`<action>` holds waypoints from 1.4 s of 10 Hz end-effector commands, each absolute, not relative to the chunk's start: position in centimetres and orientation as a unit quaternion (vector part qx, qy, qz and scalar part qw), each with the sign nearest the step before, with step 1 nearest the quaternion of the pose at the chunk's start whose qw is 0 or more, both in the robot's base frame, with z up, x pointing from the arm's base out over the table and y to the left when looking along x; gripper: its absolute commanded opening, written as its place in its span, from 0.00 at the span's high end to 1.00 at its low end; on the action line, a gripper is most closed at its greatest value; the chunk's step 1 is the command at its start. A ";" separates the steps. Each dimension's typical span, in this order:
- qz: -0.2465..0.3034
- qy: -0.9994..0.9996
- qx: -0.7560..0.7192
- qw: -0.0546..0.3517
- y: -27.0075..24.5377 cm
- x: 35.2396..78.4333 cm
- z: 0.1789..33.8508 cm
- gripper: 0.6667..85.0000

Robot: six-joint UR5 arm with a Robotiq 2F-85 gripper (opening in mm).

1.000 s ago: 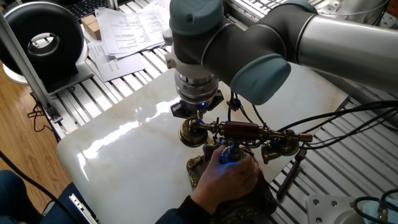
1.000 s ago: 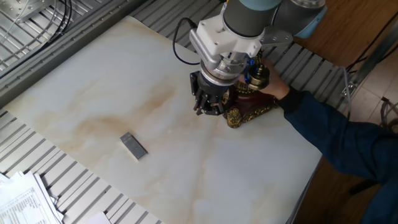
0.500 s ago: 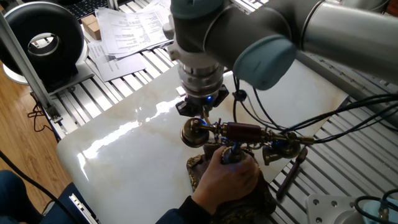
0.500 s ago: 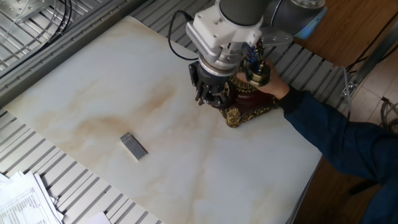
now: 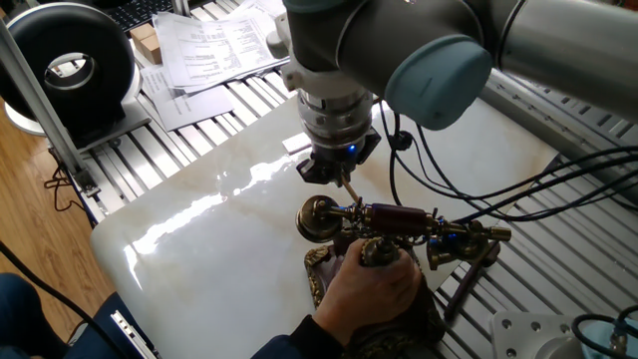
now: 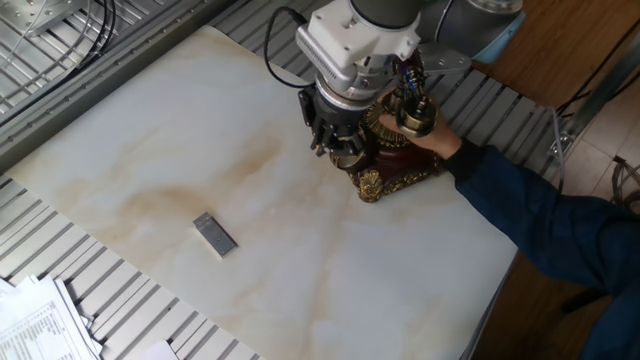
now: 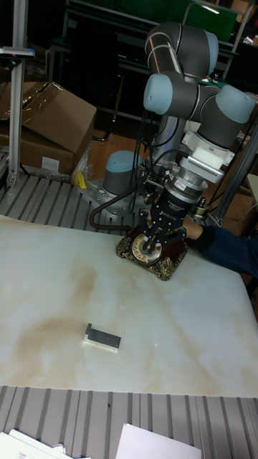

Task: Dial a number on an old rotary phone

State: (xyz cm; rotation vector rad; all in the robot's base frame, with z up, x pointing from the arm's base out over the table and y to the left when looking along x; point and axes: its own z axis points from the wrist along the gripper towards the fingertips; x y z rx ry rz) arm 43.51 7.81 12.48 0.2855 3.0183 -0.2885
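Note:
The old rotary phone (image 5: 385,216) stands near the marble table's edge, its maroon-barred handset resting across the top with brass cups at both ends. Its dial (image 7: 148,251) faces the tall fixed view, and the ornate brass base (image 6: 388,178) shows in the other fixed view. My gripper (image 5: 340,170) hangs just above the phone, shut on a thin pale wooden stick (image 5: 348,188) that slants down toward the dial. In the tall fixed view the gripper (image 7: 160,221) sits right over the dial. A person's hand (image 5: 370,289) grips the phone's body from the near side.
A small grey block (image 6: 215,234) lies alone on the marble top (image 6: 150,150). The person's blue-sleeved arm (image 6: 530,225) reaches in over the table edge. Cables (image 5: 518,199) trail from the arm beside the phone. Papers (image 5: 204,45) lie on the slatted frame beyond.
The gripper with the stick has shifted sideways across the phone, to the right in one fixed view. The phone and the holding hand have slid slightly the same way.

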 end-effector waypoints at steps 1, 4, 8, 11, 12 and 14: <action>-0.095 0.991 0.082 0.043 7.6 43.3 12.6 0.99; -0.087 0.991 0.086 0.048 7.8 43.8 12.2 0.99; -0.102 0.990 0.039 0.088 5.4 50.0 11.2 0.99; -0.087 0.992 0.029 0.089 5.5 51.5 9.7 0.99; -0.084 0.993 0.029 0.081 5.8 51.0 9.8 0.99; -0.072 0.994 0.036 0.070 6.4 50.0 9.9 0.99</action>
